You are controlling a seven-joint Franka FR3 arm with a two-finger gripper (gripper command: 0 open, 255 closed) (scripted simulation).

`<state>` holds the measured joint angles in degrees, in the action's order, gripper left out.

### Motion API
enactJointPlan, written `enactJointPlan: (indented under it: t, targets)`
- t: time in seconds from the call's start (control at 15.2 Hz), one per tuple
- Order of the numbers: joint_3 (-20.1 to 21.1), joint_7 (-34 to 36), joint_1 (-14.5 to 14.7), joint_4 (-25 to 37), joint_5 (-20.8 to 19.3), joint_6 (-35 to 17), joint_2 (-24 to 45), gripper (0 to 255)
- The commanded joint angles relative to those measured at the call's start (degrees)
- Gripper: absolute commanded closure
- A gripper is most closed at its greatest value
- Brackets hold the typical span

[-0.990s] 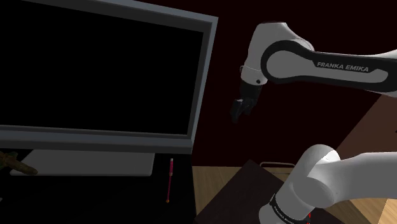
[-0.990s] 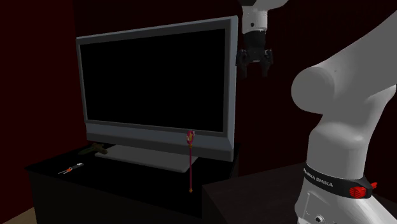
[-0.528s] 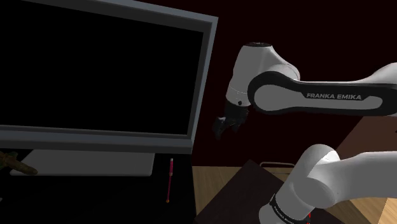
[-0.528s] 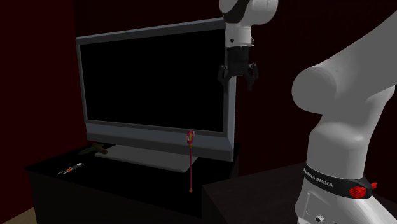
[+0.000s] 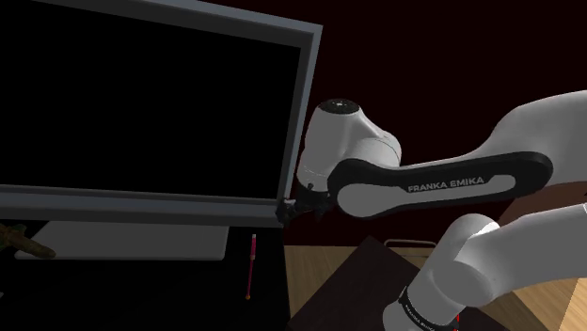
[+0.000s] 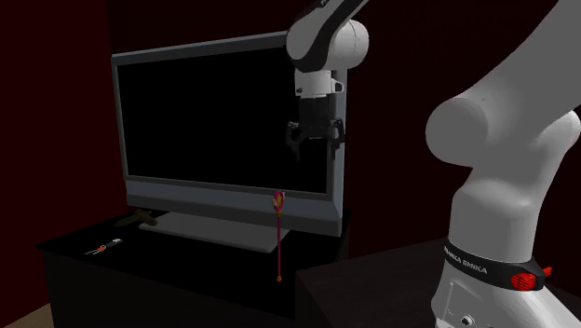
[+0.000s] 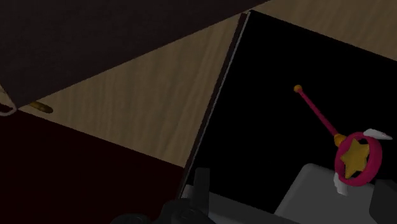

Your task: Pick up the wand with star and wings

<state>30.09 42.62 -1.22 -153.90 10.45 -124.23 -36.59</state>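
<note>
The hand (image 6: 315, 145) is hanging in the upper middle of the second exterior view, in front of the right edge of the television (image 6: 223, 130). Its two black fingers are standing apart with nothing between them. In the shoulder view the hand (image 5: 286, 213) is showing near the centre of the frame, just beside the screen's lower right corner, and the white arm (image 5: 423, 179) is reaching in from the right.

The wand (image 6: 279, 233) is lying on the dark desk (image 6: 177, 266) in the lower middle of the second exterior view, well below the hand. Its red ring and gold star are pointing toward the television, and its thin pink shaft is running toward the desk's front edge. In the wrist view the wand (image 7: 348, 153) is sitting at the right of the frame, with star, ring and small white wings resting over the corner of the television's grey foot (image 7: 312, 188). In the shoulder view the wand (image 5: 251, 266) is lying at the lower middle, just right of that foot.

A small brown object (image 5: 23, 243) is lying at the lower left of the shoulder view, and a slim little item (image 6: 102, 248) is resting near the desk's left end. Wooden floor (image 5: 325, 273) is showing beside the desk.
</note>
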Motion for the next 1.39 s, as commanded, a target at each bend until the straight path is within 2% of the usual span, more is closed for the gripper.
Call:
enactJointPlan:
  t: [0.0,0.2,0.33,0.46,0.59,0.66,0.99,1.12,1.25,1.32]
  targets:
    - [4.3,5.94,-1.41,0.31,0.05,-4.32,3.65,0]
    - [11.43,15.32,-5.76,2.66,-2.44,-9.96,10.51,0]
    - [16.82,22.62,-9.97,4.82,-6.07,-13.26,15.59,0]
    - [23.08,31.29,-15.58,7.47,-11.99,-15.9,21.26,0]
    - [30.29,42.52,-22.66,10.76,-21.85,-17.3,28.42,0]
    - [31.88,45.43,-24.28,11.58,-24.75,-17.29,30.33,0]
    - [33.43,54.55,-26.59,11.48,-36.52,-19.02,37.63,0]
    - [32.46,59.68,-26.14,11.77,-43.31,-19.14,41.79,0]
    - [31.95,59.58,-25.62,11.76,-43.16,-19.2,41.7,0]
    - [32.03,59.28,-25.73,11.63,-42.79,-19.29,41.42,255]
